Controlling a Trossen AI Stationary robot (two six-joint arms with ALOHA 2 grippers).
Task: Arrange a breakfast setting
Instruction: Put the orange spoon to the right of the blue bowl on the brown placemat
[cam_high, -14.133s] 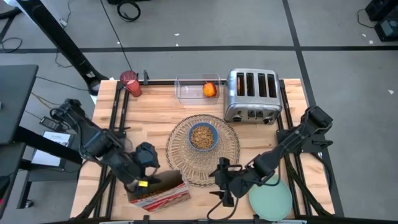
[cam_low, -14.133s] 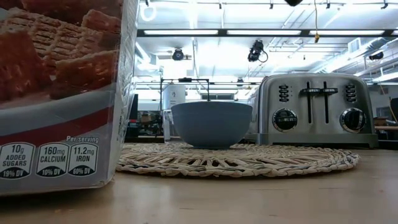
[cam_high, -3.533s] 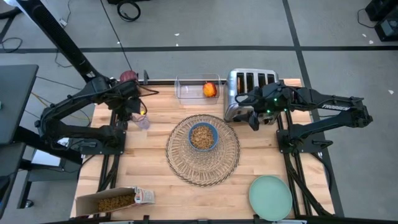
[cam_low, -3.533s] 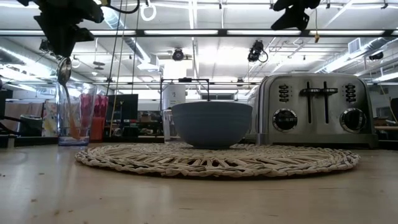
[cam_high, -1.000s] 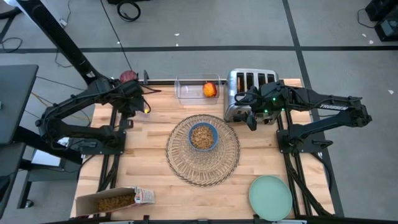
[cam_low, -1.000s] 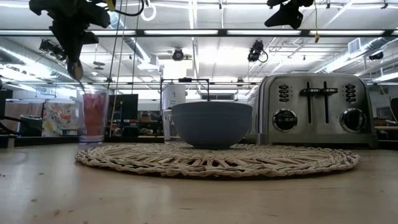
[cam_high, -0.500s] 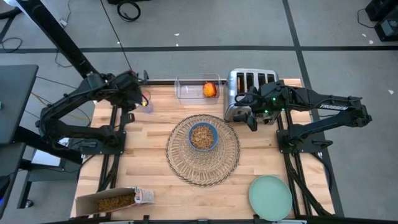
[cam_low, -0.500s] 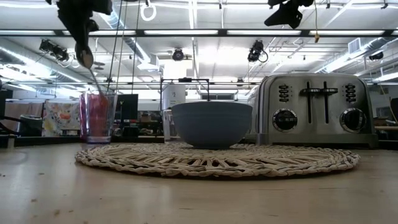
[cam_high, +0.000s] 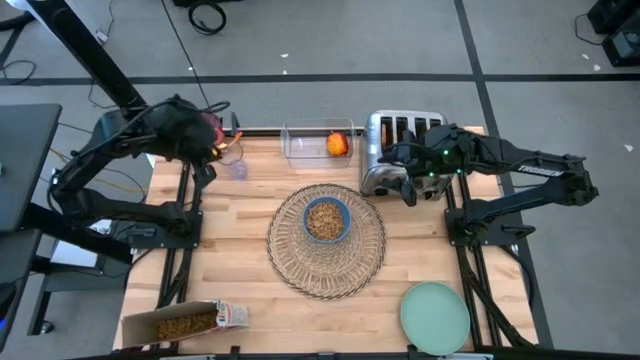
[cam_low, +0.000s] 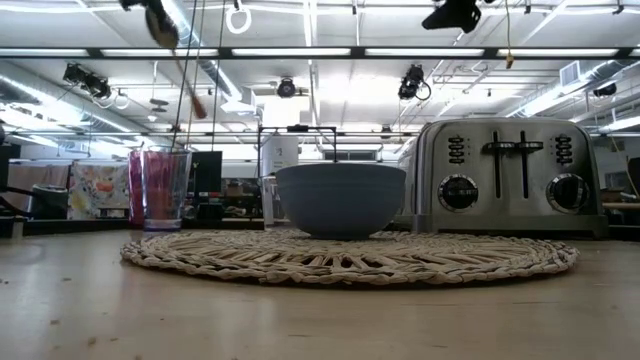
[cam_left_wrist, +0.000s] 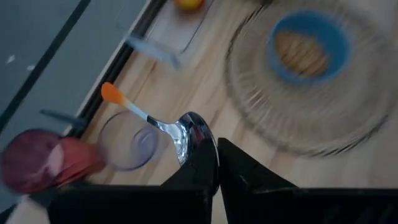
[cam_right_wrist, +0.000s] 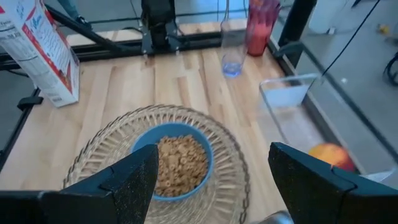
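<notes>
The placemat (cam_high: 326, 240) lies in the middle of the counter (cam_high: 250, 300), and the blue bowl (cam_high: 326, 220), filled with cereal, stands on it a little toward the far edge. This part of the setting looks done.

The rest is not yet in place, as I judge it. The green plate (cam_high: 435, 317) sits near the front right corner, well apart from the mat. The dark red cup (cam_high: 209, 127) stands at the far left corner, with a clear glass (cam_high: 237, 168) just beside it. The orange fruit (cam_high: 338, 144) lies in a clear container (cam_high: 318, 142) at the far edge, next to the toaster (cam_high: 404, 152).

The left claw (cam_left_wrist: 214, 163) is clamped together on the bowl end of the spoon (cam_left_wrist: 149, 120) and holds it in the air above the far left corner, over the glass. I think the spoon goes next to the mat.

The right claw (cam_high: 407, 188) hangs above the toaster's front with its fingers apart and nothing between them.

The cereal box (cam_high: 185, 322) stands upright at the front left corner; its print cannot be read. The right arm carries white letters, too small to read surely.
</notes>
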